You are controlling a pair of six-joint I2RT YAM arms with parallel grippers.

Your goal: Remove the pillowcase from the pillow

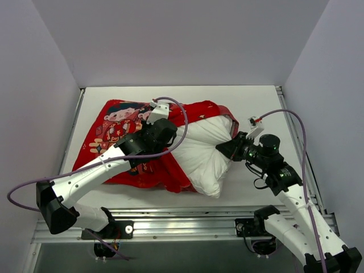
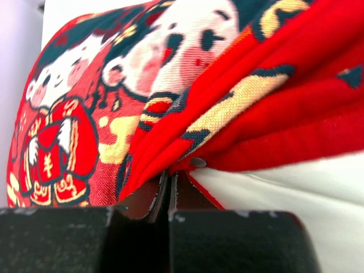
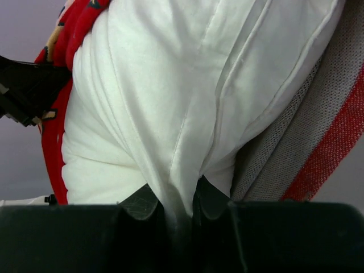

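1. Across the middle of the bench [image 1: 256,102] the bundle lies with its long axis running from the left edge to the right edge. The red pillowcase [image 1: 122,142] covers the left part, and the white pillow [image 1: 202,151] bulges out bare on the right.
2. We see the left tool [image 2: 170,187] pressed together on a gathered fold of red cloth at the mouth of the pillowcase, right where red meets white.
3. We see the right tool [image 3: 182,199] pinching a ridge of the pillow's white cover at its exposed right end. A flap of the pillowcase, grey-white lining outward with a red band, hangs just beside it.
4. The two grips face each other along that long axis, with the bare pillow between them. We judge the coming move to be a re-grip: the left tool lets go of the cloth and takes hold again, while the right tool keeps holding the pillow.
5. Most of the pillow seems to us to be inside the pillowcase, so the stripping looks under way but far from finished.
6. The bench top is smooth and white, so we expect the cloth to slide easily on it.
7. Room is tight on the left, where the pillowcase reaches close to the left edge and the wall [image 1: 40,114]. More bare bench shows toward the right edge and the far edge.
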